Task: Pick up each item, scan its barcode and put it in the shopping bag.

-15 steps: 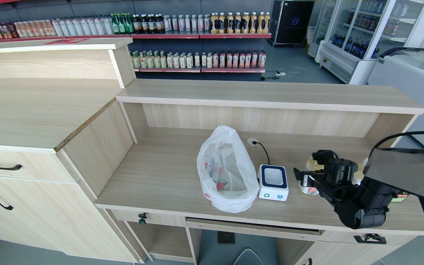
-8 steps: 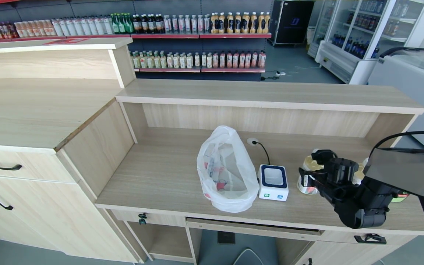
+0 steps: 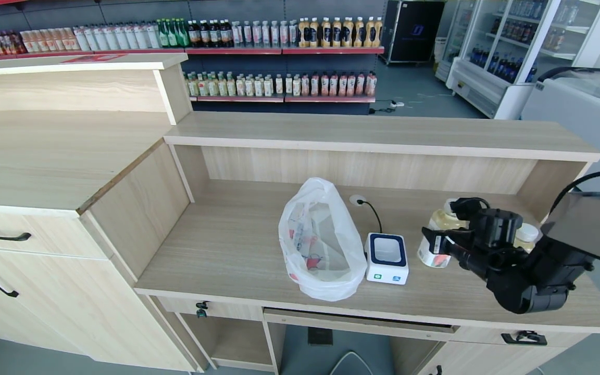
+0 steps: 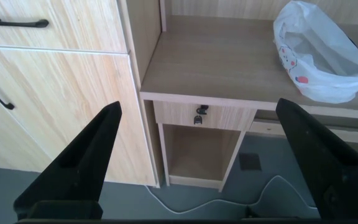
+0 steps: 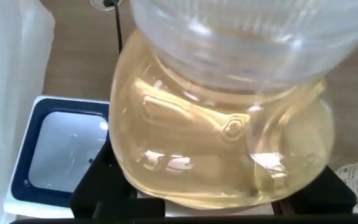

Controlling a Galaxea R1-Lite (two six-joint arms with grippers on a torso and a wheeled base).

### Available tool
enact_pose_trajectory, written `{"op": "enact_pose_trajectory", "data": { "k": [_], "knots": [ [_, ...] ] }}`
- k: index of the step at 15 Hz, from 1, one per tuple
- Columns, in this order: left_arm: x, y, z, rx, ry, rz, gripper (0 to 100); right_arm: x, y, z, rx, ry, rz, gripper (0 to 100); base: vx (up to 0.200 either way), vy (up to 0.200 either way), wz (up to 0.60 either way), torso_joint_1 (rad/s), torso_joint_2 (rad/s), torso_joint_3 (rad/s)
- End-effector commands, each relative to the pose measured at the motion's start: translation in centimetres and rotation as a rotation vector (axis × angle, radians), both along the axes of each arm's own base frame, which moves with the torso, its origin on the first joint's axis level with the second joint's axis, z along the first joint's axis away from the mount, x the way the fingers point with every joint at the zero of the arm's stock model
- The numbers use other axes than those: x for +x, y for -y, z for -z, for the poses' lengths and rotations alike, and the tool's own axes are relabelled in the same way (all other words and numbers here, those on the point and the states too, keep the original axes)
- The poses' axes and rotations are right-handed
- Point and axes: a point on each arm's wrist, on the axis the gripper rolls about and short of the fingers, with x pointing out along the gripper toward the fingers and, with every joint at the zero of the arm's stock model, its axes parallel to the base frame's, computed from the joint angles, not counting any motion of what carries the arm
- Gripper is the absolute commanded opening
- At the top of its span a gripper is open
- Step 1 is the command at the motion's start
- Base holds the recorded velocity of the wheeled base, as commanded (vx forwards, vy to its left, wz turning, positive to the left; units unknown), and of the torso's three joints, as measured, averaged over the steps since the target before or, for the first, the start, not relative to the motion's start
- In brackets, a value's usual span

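Mid-right, our right gripper (image 3: 446, 232) is clamped on a rounded, clear plastic bottle (image 3: 432, 250) of amber liquid, just right of the boxy white scanner (image 3: 386, 258). Left of the scanner slumps the crinkly translucent bag (image 3: 321, 239) on the woodgrain counter (image 3: 232, 250). Our left gripper (image 4: 199, 106) gapes wide, empty.

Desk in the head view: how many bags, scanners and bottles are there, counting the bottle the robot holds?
Shopping bag: 1
Scanner: 1
Bottles: 2, the held bottle in the right tool and the back bottle
Total: 4
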Motion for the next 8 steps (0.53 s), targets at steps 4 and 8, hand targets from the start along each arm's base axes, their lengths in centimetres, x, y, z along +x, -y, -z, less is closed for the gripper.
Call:
{"op": "enact_pose_trajectory", "data": {
  "k": [4,8],
  "knots": [
    [0.0,0.0,0.0,0.0,0.0,0.0,100,-11.2,1.7,-18.8,0.307,0.01,-0.326,0,0.0,0.0,0.0,0.0,0.0,0.0],
    [0.0,0.0,0.0,0.0,0.0,0.0,100,-17.5,2.1,-21.6,0.4,0.001,-0.772,0,0.0,0.0,0.0,0.0,0.0,0.0]
  ]
}}
